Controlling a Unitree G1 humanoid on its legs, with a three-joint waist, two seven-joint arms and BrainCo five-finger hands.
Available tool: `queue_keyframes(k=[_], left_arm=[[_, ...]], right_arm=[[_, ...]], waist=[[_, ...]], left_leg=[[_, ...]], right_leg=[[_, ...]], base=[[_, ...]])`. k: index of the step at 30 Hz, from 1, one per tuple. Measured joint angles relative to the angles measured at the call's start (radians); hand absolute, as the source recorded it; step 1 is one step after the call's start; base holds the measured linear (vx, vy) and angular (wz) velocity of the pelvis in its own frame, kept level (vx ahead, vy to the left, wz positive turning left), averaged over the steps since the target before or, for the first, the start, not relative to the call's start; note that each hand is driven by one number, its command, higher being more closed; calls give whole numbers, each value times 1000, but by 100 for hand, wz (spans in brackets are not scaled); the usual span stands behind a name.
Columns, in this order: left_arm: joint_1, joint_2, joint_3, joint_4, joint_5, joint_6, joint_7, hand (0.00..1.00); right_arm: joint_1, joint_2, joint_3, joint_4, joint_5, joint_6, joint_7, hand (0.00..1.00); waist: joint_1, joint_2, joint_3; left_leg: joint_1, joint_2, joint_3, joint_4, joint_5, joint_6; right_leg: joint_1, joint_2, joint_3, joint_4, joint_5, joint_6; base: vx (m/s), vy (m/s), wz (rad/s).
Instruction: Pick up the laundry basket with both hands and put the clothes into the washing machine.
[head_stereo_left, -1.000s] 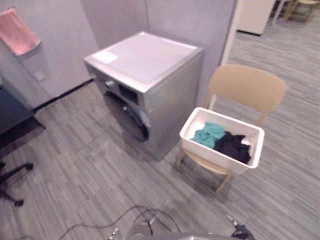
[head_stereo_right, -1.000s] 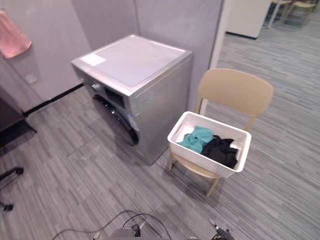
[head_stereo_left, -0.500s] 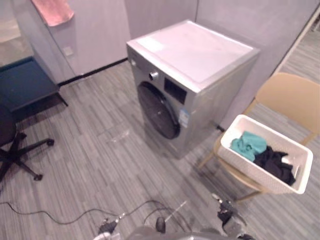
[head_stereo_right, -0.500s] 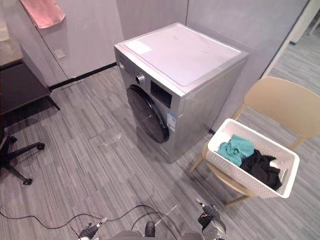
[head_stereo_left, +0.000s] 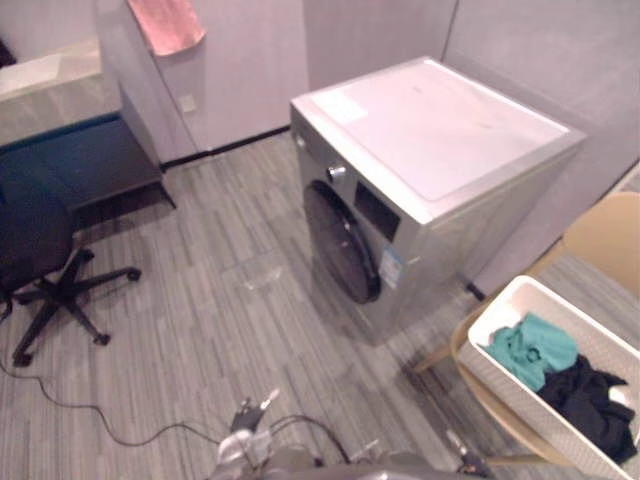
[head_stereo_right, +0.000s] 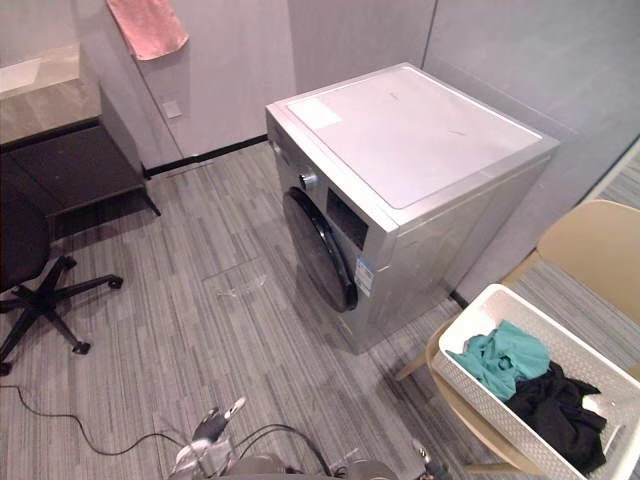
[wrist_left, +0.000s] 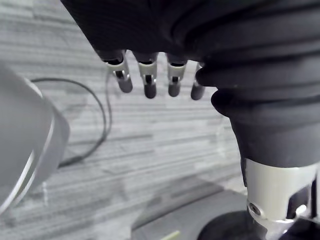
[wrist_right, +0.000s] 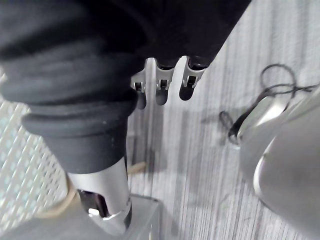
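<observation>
Pink towel (head_stereo_right: 147, 25), hung high on the grey wall, wall socket (head_stereo_right: 170, 108) below it. Dark desk (head_stereo_right: 70, 165) with pale top, against that wall; black swivel chair (head_stereo_left: 45, 260) on castors just beside it. Tan chair (head_stereo_right: 590, 250), well apart from these; grey plank floor (head_stereo_right: 200, 340) throughout.

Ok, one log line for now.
laundry basket: on chair, clothes inside | washing machine: door shut | left hand: open | right hand: open

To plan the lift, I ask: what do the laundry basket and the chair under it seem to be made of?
Laundry basket: probably white moulded plastic, matt; its wall shows a regular pattern of small holes. Chair: likely light wood or plywood, smooth; tan curved back and slim legs, though plastic is possible.
</observation>
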Motion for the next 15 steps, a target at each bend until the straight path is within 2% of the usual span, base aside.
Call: queue_keyframes(k=[1,2,3,4,5,6,7,9,10,11,12,13,14,15], left_arm=[[-6,0,-1,0,0,0,-3,0],[-8,3,-4,-5,1,0,-7,0],[-7,6,-9,-10,1,0,-7,0],[-7,7,-15,-8,5,0,-6,0],[-7,8,-31,5,27,0,-1,0],[-9,8,-40,14,43,0,12,0],[-8,9,-43,19,49,0,16,0],[-5,19,-49,47,61,1,38,0],[0,26,-66,68,61,1,53,0],[14,26,-76,79,62,0,57,0],[21,30,-82,87,64,0,55,0],[11,64,-101,94,69,1,55,0],[16,99,-121,86,74,-1,54,0],[19,116,-129,88,82,1,54,0]], right_arm=[[-11,2,23,-14,-2,0,0,0],[-30,4,56,-35,-10,-4,3,0],[-40,14,80,-67,-19,-9,7,0],[-45,17,82,-80,-24,-13,8,0],[-50,16,88,-95,-26,-25,7,0],[-63,4,90,-96,-26,-32,6,0],[-70,-6,96,-94,-26,-34,4,0],[-99,-27,112,-91,-24,-46,-1,0],[-109,-47,138,-91,-25,-49,-7,0],[-110,-64,151,-95,-27,-51,-16,0],[-108,-77,159,-96,-27,-52,-17,0],[-107,-57,166,-100,-46,-49,-20,0],[-107,-34,177,-117,-70,-45,-21,0],[-108,-22,177,-136,-79,-43,-23,0]], waist=[[0,-6,3],[1,-25,7],[1,-44,13],[1,-49,15],[0,-57,17],[1,-49,14],[3,-42,10],[5,-12,2],[8,18,0],[21,55,-3],[26,68,-9],[25,18,-9],[34,-21,-18],[37,-30,-25]], left_leg=[[-6,24,21,27,-3,5],[-19,67,59,41,-15,25],[-30,110,84,17,-16,30],[-27,129,84,-12,-13,35],[-26,159,49,-105,-11,33],[-28,172,-16,-210,-8,28],[-30,179,-52,-263,-5,24],[-22,187,-139,-405,25,-23],[9,202,-152,-477,87,-40],[44,214,-128,-483,165,-47],[58,219,-109,-482,138,-95],[67,166,-80,-483,126,-95],[69,133,-48,-506,136,-79],[67,124,-39,-521,135,-77]], right_leg=[[0,-8,-4,7,-2,-2],[3,-36,-7,8,-2,-3],[6,-74,-7,8,-3,0],[7,-93,-8,9,-4,2],[-3,-125,-6,22,-13,20],[-27,-158,6,51,-31,50],[-42,-170,17,65,-41,66],[-73,-198,58,80,-66,113],[-75,-201,88,76,-73,141],[-61,-196,120,61,-77,186],[-52,-194,133,48,-78,211],[-40,-247,177,16,-59,250],[-34,-278,216,-58,8,266],[-30,-286,231,-105,49,274]], base=[[40,12,10],[53,30,7],[65,43,13],[95,87,33],[108,153,41],[125,263,35],[124,373,10],[121,412,-18],[162,556,-52],[162,610,-66],[135,626,-48],[92,523,-33],[89,460,-24],[68,390,-42]])
